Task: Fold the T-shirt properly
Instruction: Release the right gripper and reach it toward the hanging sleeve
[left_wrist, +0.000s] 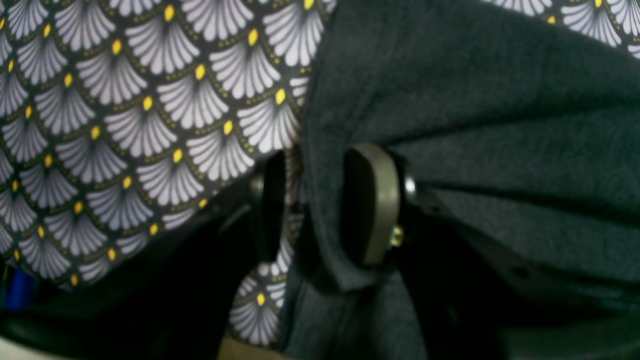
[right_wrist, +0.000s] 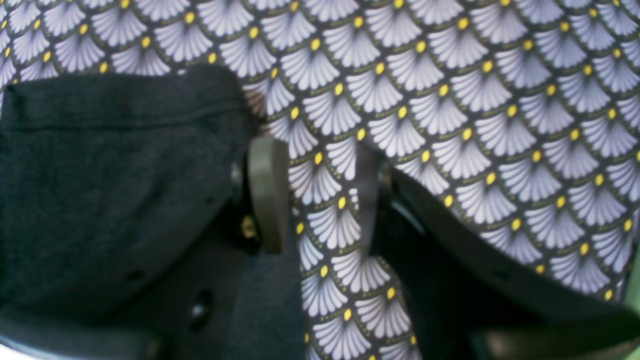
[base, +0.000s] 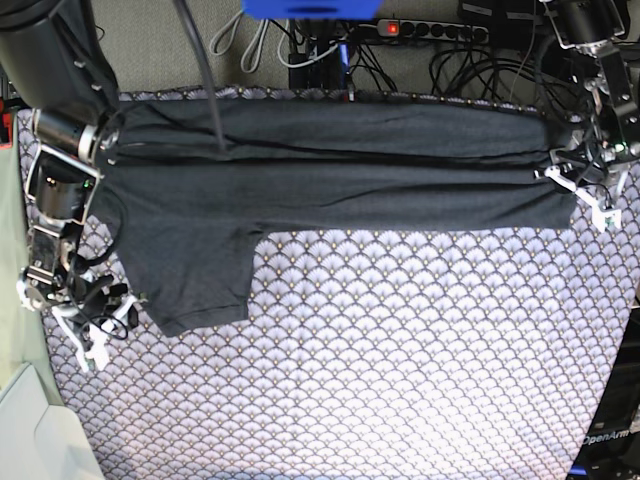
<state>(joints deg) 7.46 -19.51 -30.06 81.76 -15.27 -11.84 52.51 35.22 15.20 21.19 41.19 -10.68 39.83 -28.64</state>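
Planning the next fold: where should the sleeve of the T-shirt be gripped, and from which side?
Probably the sleeve at its hemmed lower edge, approached from the bare patterned cloth below: it lies flat, sticking out from the T-shirt, with nothing blocking it.

Dark grey shirt on patterned purple-white cloth.
T-shirt is seen as plain dark charcoal grey, near black in the wrist views. Cloth is printed with pale lilac-white scallop fans on a dark ground, each fan tipped by a yellow dot, outlined in small olive dots. Gripper fingers are shown olive-grey with black inner pads. Arms are black.
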